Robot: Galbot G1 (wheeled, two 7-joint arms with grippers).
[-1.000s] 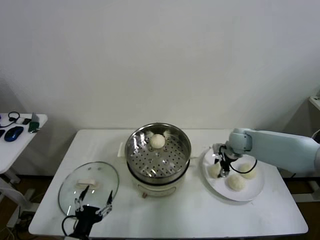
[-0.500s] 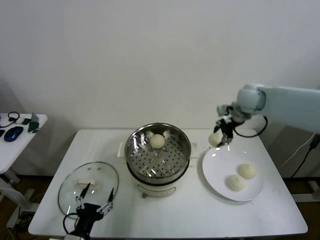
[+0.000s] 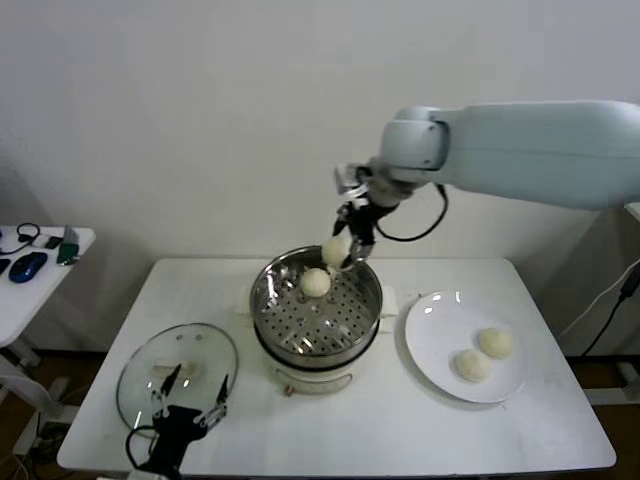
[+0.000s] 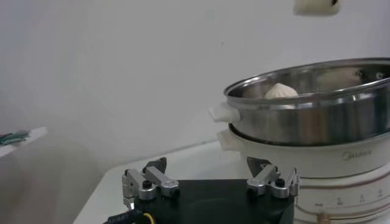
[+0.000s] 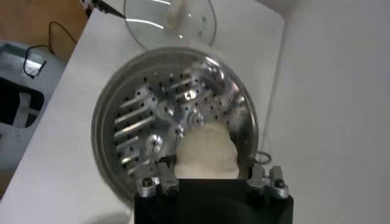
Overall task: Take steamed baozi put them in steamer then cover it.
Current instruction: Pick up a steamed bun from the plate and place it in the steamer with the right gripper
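My right gripper (image 3: 341, 250) is shut on a cream-white baozi (image 3: 335, 250) and holds it above the far rim of the steel steamer (image 3: 268, 290). In the right wrist view the baozi (image 5: 207, 153) sits between the fingers over the perforated tray (image 5: 140, 115). One baozi (image 3: 315, 282) lies in the steamer at the back; it also shows in the left wrist view (image 4: 280, 91). Two baozi (image 3: 472, 365) (image 3: 495, 342) lie on the white plate (image 3: 430, 330). The glass cover (image 3: 135, 375) lies flat on the table at the left. My left gripper (image 3: 188, 405) is open at the cover's near edge.
A side table (image 3: 15, 290) with a mouse and small items stands at the far left. The white table (image 3: 350, 430) ends just in front of my left gripper. The wall stands close behind the steamer.
My right gripper has lifted a baozi off the plate and carried it left, from above the plate to above the steamer. The left arm has not moved.
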